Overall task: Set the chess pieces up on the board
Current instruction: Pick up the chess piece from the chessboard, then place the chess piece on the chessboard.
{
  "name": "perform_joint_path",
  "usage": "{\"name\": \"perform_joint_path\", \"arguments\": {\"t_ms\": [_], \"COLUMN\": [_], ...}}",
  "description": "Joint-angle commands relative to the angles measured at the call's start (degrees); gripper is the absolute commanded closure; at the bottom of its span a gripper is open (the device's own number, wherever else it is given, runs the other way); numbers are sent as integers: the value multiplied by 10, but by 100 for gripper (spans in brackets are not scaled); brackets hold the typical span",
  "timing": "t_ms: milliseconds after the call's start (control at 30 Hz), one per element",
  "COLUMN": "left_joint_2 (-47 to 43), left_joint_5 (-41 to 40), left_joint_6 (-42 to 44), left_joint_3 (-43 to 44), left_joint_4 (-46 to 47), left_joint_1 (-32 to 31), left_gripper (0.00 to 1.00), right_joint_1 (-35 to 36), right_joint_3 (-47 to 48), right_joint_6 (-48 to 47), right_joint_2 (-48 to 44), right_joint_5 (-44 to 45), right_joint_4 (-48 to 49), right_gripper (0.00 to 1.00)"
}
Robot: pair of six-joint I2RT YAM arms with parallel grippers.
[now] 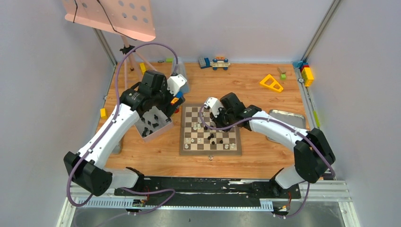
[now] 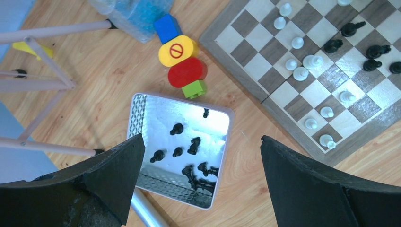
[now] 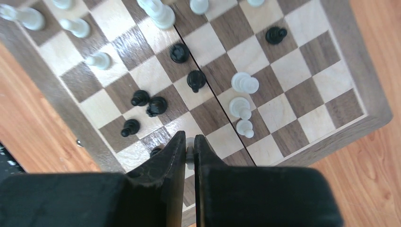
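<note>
While the left hand (image 2: pixel 202 139) hung with its jaws spread as wide as they went, gripping nothing, the right hand (image 3: pixel 190 142) was closed almost to touching on a white piece (image 3: pixel 190 155). Only a pale sliver of that piece showed between the black fingers (image 3: pixel 172 156). The right hand was over the board (image 3: pixel 361 61), close to its middle, with a black piece (image 3: pixel 156 151) just beside its left finger.

The board lay flat on the wooden desk (image 2: pixel 108 71) between the two arms, its dark and cream squares framed by a brown border. Pieces were scattered over it in no clear order. Several white pieces (image 2: pixel 312 61) stood in a loose group on one side, and black pieces (image 3: pixel 196 80) were spread among them nearer the middle.

The left hand was above a shiny square tub (image 2: pixel 142 118) that sat on the desk just beside the board's corner. More black pieces (image 2: pixel 194 145) lay loose on the tub's floor. A stack of toy blocks (image 2: pixel 179 61), blue, yellow, red and green, lay between the tub and the board, with the green end touching the tub's rim. A grey metal tray (image 1: pixel 295 120) sat on the desk to the right of the board, partly hidden by the right arm.
</note>
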Motion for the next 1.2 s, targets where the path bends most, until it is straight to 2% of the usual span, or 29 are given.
{"name": "perform_joint_path", "arguments": {"t_ms": [0, 233, 600, 1167], "left_joint_2": [-27, -27, -26, -40], "left_joint_5": [-10, -9, -4, 2], "left_joint_6": [-23, -41, -44, -40], "left_joint_3": [2, 14, 16, 2], "left_joint_4": [30, 31, 30, 39], "left_joint_1": [23, 65, 72, 72], "left_gripper": [0, 0, 0, 0], "right_joint_1": [4, 54, 166, 188], "right_joint_3": [37, 27, 26, 35], "right_joint_6": [-14, -20, -42, -53], "right_joint_2": [-46, -42, 53, 103], "right_joint_5": [-57, -127, -120, -90], "right_joint_4": [-5, 54, 144, 163], "right_gripper": [100, 100, 100, 100]}}
